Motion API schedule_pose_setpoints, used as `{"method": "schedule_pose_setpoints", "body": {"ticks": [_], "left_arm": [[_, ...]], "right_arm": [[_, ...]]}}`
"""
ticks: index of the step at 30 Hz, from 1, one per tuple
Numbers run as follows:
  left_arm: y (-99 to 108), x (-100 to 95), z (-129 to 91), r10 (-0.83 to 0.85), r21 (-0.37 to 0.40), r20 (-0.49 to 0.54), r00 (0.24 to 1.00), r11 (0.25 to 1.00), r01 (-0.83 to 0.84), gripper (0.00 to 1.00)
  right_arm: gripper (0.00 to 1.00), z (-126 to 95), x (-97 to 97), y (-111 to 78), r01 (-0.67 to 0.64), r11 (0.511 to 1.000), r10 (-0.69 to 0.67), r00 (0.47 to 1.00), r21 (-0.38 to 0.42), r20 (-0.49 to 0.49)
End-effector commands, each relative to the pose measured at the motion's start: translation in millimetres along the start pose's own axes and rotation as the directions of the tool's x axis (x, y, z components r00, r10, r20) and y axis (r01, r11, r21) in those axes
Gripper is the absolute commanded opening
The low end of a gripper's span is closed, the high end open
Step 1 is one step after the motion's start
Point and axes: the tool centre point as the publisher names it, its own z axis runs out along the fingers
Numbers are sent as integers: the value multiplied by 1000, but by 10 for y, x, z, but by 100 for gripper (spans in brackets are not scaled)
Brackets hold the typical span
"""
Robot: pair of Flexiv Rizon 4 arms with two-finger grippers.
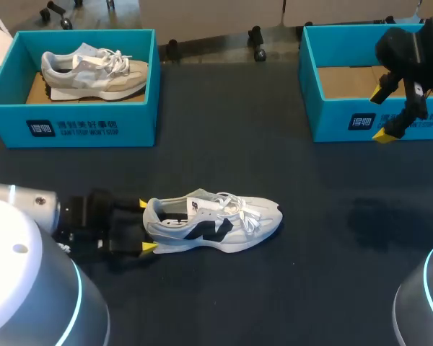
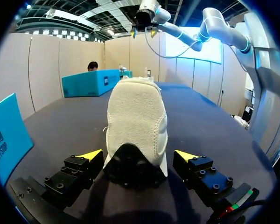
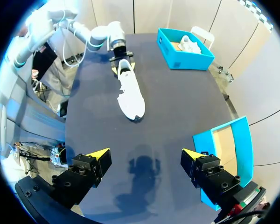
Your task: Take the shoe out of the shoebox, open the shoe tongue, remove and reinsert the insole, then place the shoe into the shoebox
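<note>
A white shoe with black side marks (image 1: 213, 222) lies on its sole in the middle of the dark table, toe to the right. My left gripper (image 1: 146, 225) is open at table level with the heel between its yellow tips. In the left wrist view the heel (image 2: 137, 116) fills the gap of the gripper (image 2: 139, 154), with a small space on each side. My right gripper (image 1: 381, 114) hangs open and empty above the front wall of the empty blue shoebox (image 1: 332, 115). In the right wrist view this gripper (image 3: 144, 154) is high over the table, the shoe (image 3: 129, 93) far ahead.
A second blue shoebox (image 1: 72, 130) at the back left holds a beige and white shoe (image 1: 94, 72). The empty box (image 3: 228, 149) sits just beside my right gripper's finger. Bare dark tabletop lies between the shoe and both boxes.
</note>
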Motion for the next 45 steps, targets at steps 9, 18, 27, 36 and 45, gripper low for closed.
{"method": "schedule_pose_setpoints", "body": {"ticks": [9,18,27,36,45], "left_arm": [[1,-32,208,4,-3,4,1000,1000,-4,100],[17,-49,279,8,-19,-2,1000,1000,-8,100],[35,-71,338,15,-32,-20,1000,999,-16,33],[42,-89,373,29,-55,-44,999,998,-31,0],[40,-91,375,30,-60,-51,998,998,-33,0]], "right_arm": [[100,8,-12,10,-1,1000,1,1000,3,-2],[100,8,-12,10,-1,1000,1,1000,3,-2],[100,8,-12,10,-1,1000,1,1000,3,-2],[100,8,-12,10,-1,1000,1,1000,3,-2],[100,8,-12,10,-1,1000,1,1000,3,-2]]}}
